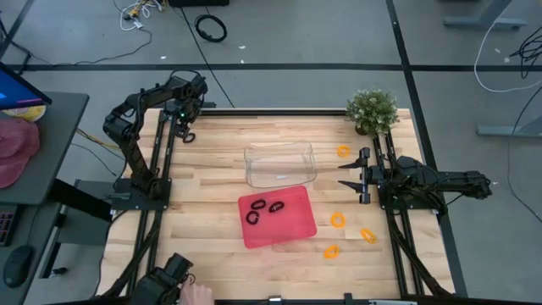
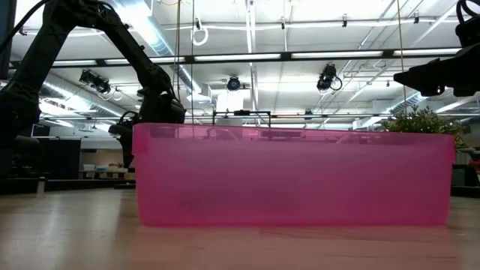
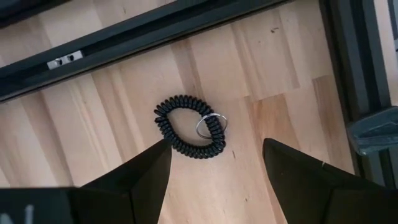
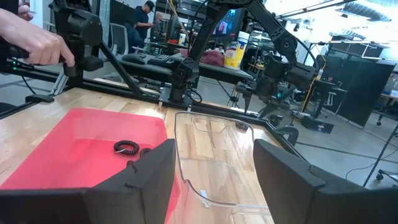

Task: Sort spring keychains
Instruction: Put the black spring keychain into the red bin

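Observation:
One black spring keychain (image 3: 189, 126) with a metal ring lies flat on the wood at the table's far left corner (image 1: 188, 136). My left gripper (image 3: 214, 163) hangs open just above it, pointing down, its fingers apart on the keychain's near side. Three more black keychains (image 1: 264, 209) lie in the red tray (image 1: 292, 227). Several orange keychains (image 1: 338, 220) lie on the table's right part. My right gripper (image 1: 357, 174) waits open at the right side, level, pointing toward the trays.
A clear tray (image 1: 280, 163) stands just beyond the red tray, mid-table. A potted plant (image 1: 373, 110) sits at the far right corner. Dark frame rails (image 3: 143, 31) run close by the black keychain. A person's hand (image 1: 196, 293) shows at the near edge.

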Robot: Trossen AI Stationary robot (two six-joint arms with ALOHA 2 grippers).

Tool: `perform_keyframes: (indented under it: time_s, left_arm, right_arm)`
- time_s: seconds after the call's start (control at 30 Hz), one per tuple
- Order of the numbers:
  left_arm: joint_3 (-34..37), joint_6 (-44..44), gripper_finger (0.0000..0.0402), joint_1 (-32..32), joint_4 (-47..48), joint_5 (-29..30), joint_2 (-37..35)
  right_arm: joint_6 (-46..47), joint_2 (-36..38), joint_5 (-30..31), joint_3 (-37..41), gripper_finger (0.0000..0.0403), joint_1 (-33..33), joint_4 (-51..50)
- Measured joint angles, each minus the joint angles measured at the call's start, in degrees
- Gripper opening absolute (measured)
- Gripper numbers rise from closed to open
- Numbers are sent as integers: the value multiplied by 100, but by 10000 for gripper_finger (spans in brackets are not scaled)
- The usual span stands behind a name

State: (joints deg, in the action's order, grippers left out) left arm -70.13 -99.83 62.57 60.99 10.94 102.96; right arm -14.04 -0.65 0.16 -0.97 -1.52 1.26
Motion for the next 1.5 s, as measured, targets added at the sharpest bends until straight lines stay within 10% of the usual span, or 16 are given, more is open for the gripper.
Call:
perform_keyframes:
  time_s: [1.5]
  left_arm:
    - [44, 188, 238, 166, -238, 191, 278]
  right_arm:
    - [0, -1, 0, -2, 222, 2, 0]
